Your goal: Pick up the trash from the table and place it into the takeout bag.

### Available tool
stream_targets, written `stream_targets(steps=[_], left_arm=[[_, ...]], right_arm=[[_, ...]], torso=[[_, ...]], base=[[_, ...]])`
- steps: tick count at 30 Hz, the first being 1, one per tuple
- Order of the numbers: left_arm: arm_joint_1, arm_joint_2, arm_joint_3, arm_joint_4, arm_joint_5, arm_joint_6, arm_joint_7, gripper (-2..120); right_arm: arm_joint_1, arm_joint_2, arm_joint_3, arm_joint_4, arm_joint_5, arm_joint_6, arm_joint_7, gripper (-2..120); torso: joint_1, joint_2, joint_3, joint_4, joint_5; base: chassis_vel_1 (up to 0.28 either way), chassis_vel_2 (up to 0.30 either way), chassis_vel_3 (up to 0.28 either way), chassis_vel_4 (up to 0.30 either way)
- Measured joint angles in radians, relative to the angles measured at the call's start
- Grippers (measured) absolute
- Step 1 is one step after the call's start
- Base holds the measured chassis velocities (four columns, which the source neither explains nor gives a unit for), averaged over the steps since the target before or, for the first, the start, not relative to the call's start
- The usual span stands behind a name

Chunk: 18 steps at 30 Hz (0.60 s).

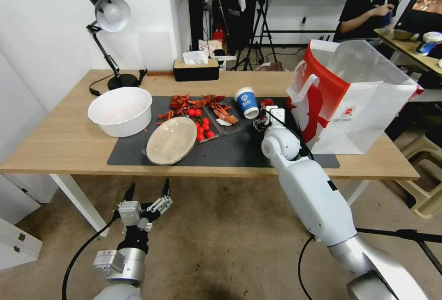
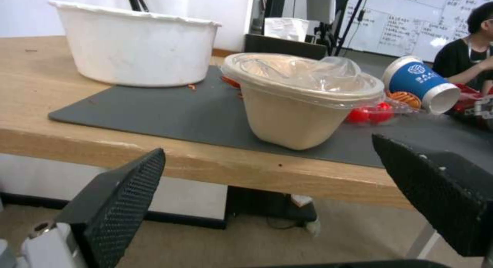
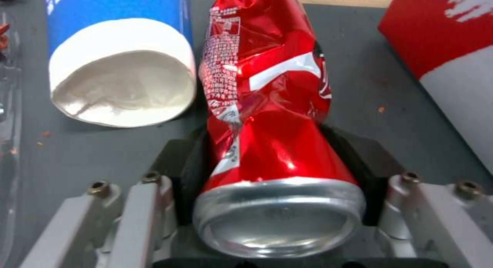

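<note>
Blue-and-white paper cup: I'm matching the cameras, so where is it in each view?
Head view: paper cup on the dark grey mat, left of the takeout bag.
Left wrist view: cup beyond the lidded beige bowl.
Right wrist view: cup beside the crushed red can.
Shared landmark: the mat.

Glossy crumpled metal can [image 3: 267,106], matt mat [image 3: 369,87]

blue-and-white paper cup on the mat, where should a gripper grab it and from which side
Grip the blue-and-white paper cup across its blue wall at mid-length, coming down from above. It lies on its side, open mouth toward the robot, so the round wall is exposed; the crushed red can crowds one flank.
</note>
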Motion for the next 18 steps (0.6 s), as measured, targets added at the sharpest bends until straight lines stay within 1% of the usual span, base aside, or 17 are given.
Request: stream_targets(steps=[2, 11, 13, 14, 17, 18], left_arm=[[0.0, -0.001, 0.001, 0.0, 0.002, 0.0, 0.0, 100], [0.003, -0.003, 0.002, -0.005, 0.007, 0.0, 0.0, 100], [0.005, -0.004, 0.002, -0.009, 0.01, 0.0, 0.0, 100], [0.005, -0.004, 0.002, -0.009, 0.01, 0.0, 0.0, 100], [0.008, -0.005, 0.003, -0.011, 0.017, -0.003, 0.001, 100], [0.008, -0.005, 0.003, -0.011, 0.017, -0.003, 0.001, 100]], right_arm=[[-0.007, -0.008, 0.004, 0.012, 0.011, 0.0, 0.007, 49], [-0.03, -0.028, 0.018, 0.053, 0.039, -0.001, 0.031, 49], [-0.048, -0.038, 0.025, 0.093, 0.043, -0.001, 0.047, 49], [-0.048, -0.038, 0.025, 0.093, 0.043, -0.001, 0.047, 49], [-0.088, -0.064, 0.035, 0.169, 0.048, -0.001, 0.08, 49], [-0.088, -0.064, 0.035, 0.169, 0.048, -0.001, 0.08, 49]], torso=[[0.0, 0.0, 0.0, -0.0003, 0.0001], [0.0, 0.0, 0.0, -0.0001, 0.0001], [0.0, 0.0, 0.0, -0.0001, 0.0001], [0.0, 0.0, 0.0, -0.0001, 0.0001], [0.0, 0.0, 0.0, -0.0002, 0.0001], [0.0, 0.0, 0.0, -0.0002, 0.0001]], base=[[0.0, 0.0, 0.0, 0.0], [0.0, 0.0, 0.0, 0.0], [0.0, 0.0, 0.0, 0.0], [0.0, 0.0, 0.0, 0.0], [0.0, 0.0, 0.0, 0.0], [0.0, 0.0, 0.0, 0.0]])
